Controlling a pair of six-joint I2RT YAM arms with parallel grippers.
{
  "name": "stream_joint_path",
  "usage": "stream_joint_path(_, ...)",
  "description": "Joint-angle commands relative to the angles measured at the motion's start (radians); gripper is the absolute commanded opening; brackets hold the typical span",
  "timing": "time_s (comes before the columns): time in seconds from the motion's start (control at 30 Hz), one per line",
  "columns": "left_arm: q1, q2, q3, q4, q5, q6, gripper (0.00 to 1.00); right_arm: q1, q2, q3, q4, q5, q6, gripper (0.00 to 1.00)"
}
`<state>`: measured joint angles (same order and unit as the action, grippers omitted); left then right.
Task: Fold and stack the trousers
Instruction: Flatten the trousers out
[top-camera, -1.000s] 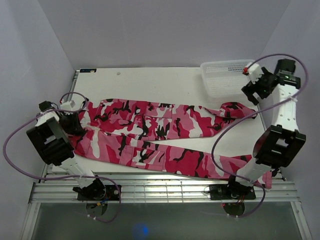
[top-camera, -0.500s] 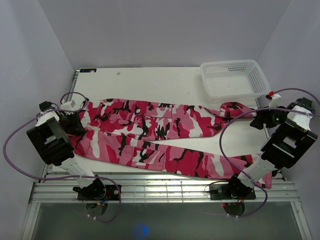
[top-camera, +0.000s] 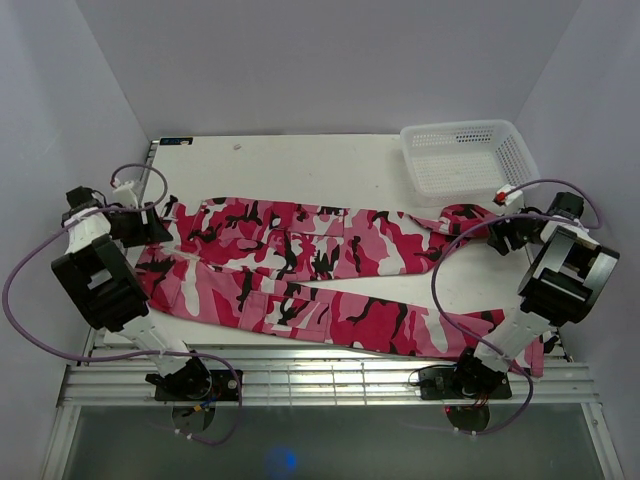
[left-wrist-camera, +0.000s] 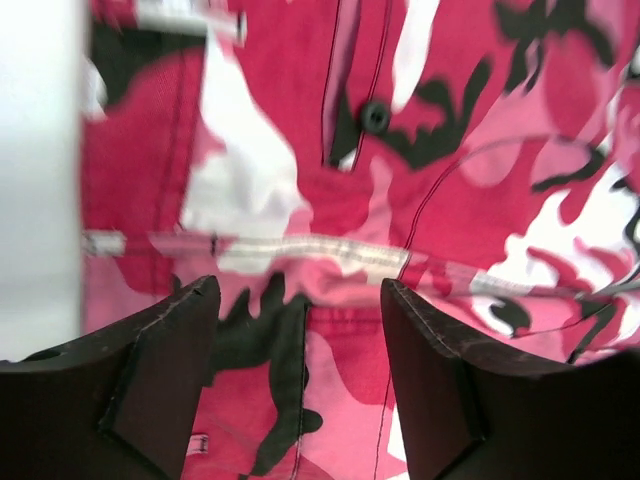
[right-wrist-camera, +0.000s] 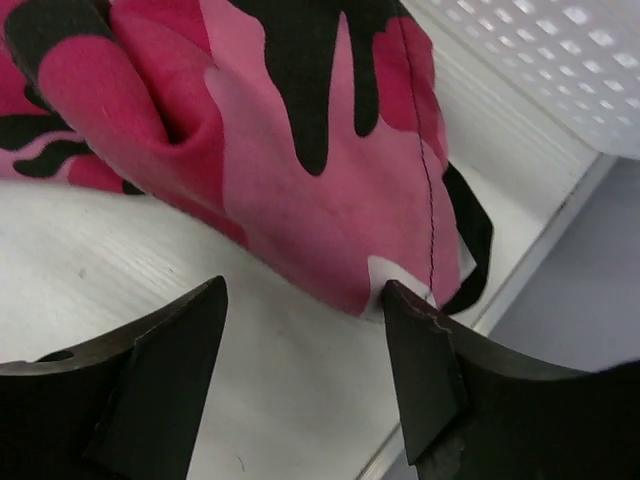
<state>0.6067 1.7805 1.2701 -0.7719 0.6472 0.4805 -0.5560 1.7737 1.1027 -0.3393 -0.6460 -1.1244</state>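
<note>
trousers (top-camera: 300, 260), spread flat: left gripper (left-wrist-camera: 298, 292) wide over waistband (left-wrist-camera: 300, 250); right gripper (right-wrist-camera: 305, 292) wide at far cuff (right-wrist-camera: 340, 180); advise pinching edges squarely.

This is looking like a robotics lab test cell: plain grey walls (top-camera: 330, 60) are closing in a white table (top-camera: 300, 160) on three sides, an aluminium rail (top-camera: 330, 380) is running along the table's near edge, a left arm (top-camera: 100, 285) and a right arm (top-camera: 565, 285) are standing on that rail, purple cables (top-camera: 433, 287) are looping over the table, and only trousers (top-camera: 320, 245) and a basket (top-camera: 465, 155) are lying on it.
</note>
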Motion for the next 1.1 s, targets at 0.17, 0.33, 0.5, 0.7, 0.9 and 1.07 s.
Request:
stream_joint_path(0.17, -0.041, 0.065, 0.176, 0.176, 0.075, -0.134, 0.81, 0.088, -0.029, -0.012, -0.009, 0.086, -0.233, 0.09)
stream_joint_path(0.33, -0.122, 0.225, 0.27, 0.301, -0.078, -0.197, 0.83, 0.087, -0.109, 0.009, -0.116, 0.173, -0.284, 0.08)
stream_joint_path(0.5, -0.188, 0.407, 0.449, 0.299, -0.188, -0.195, 0.79, 0.087, -0.161, 0.081, -0.262, 0.276, -0.337, 0.08)
stream_joint_path(0.7, -0.249, 0.514, 0.494, 0.289, -0.394, -0.166, 0.48, 0.087, -0.183, 0.187, -0.47, 0.486, -0.438, 0.08)
stream_joint_path(0.9, -0.231, 0.337, 0.246, 0.335, -0.405, -0.128, 0.0, 0.09, -0.184, 0.328, -0.691, 0.708, -0.526, 0.08)
stream_joint_path(1.07, -0.15, -0.024, -0.02, 0.503, -0.385, -0.138, 0.0, 0.093, -0.226, 0.319, -0.808, 0.876, -0.667, 0.08)
